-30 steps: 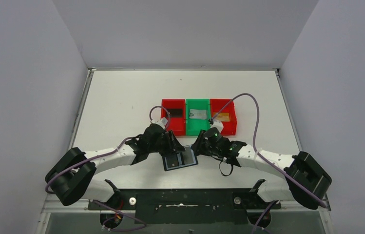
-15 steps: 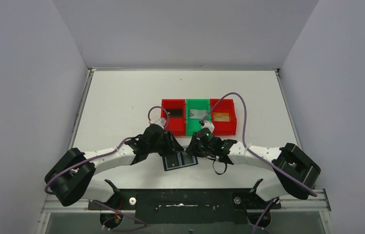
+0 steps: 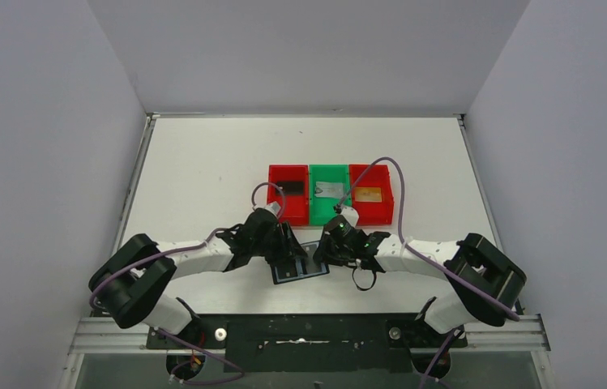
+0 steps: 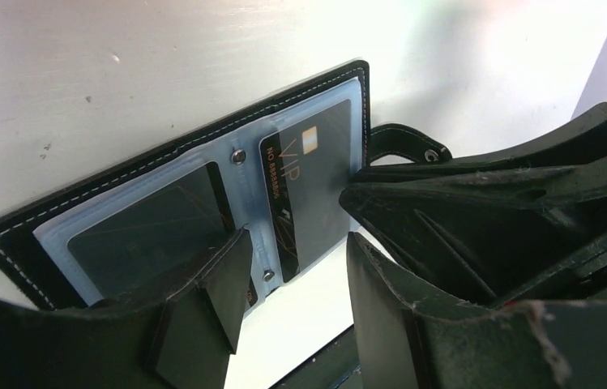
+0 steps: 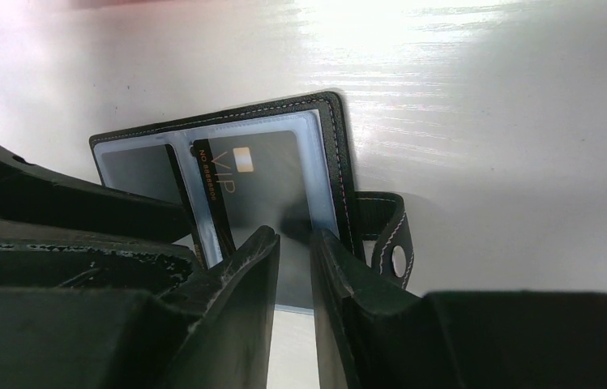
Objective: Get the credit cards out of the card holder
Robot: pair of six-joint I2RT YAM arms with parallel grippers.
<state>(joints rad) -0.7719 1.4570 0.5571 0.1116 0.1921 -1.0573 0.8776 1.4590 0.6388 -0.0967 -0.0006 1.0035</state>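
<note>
Black stitched card holder (image 3: 300,266) lies opened flat on the counter (image 3: 203,162), lower centre of the top view, just below the row of red and green bins (image 3: 330,194). Left hand (image 4: 296,243) is part open, and one finger (image 4: 219,284) appears to hover over the left pocket page. This is not a hold-down, as the hand is still moving. Right hand (image 5: 293,235) is narrowed to a slim gap, tips at the outer edge of the right pocket, over the dark VIP card (image 5: 255,182). Nothing is visibly clamped; contact with the card cannot be confirmed. The card sits in its sleeve.
</note>
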